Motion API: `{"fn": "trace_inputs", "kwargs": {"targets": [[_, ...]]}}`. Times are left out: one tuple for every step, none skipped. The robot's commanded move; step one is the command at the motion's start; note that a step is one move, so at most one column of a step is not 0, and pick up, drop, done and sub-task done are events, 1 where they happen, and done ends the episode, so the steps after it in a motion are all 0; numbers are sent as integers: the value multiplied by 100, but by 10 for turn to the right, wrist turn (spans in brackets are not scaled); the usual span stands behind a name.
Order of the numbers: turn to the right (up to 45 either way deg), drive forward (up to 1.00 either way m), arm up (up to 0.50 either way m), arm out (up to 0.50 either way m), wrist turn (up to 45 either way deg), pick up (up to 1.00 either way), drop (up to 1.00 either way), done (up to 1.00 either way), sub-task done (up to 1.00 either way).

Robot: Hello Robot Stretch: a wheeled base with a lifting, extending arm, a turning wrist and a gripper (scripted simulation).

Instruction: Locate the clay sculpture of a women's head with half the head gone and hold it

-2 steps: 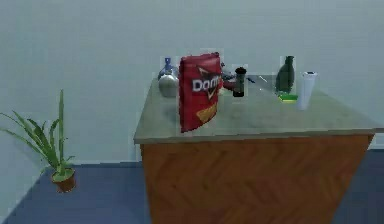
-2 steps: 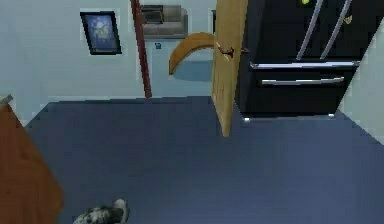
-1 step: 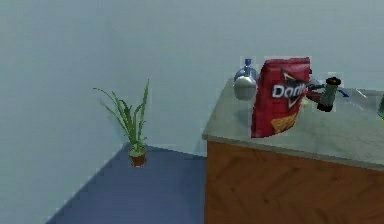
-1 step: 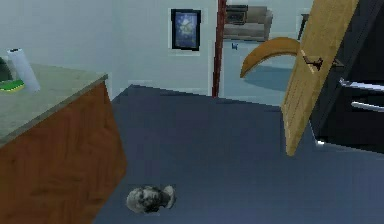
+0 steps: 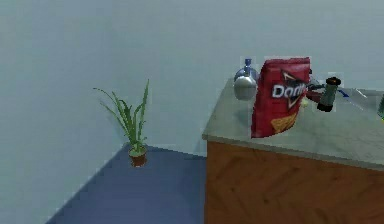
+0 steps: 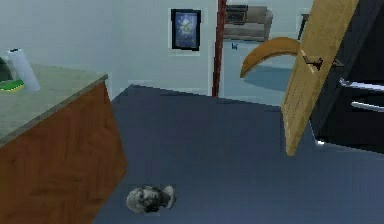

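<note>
Ahead I see a plant on the floor by the wall, then a counter with a red bag standing on it. To the side, a grey lump lies on the floor near the counter's base, and a wooden door stands further right. I cannot tell the gripper's state.

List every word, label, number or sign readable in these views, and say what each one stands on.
Red snack bag on the counter: a dark logo with white lettering, reading "Doritos".
Framed picture on the wall: blue image, no legible text.
Nothing else bears readable print or numbers.
</note>
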Motion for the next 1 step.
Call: {"fn": "trace_inputs", "kwargs": {"targets": [[0,0,0,50,0,0,0,0,0]]}}
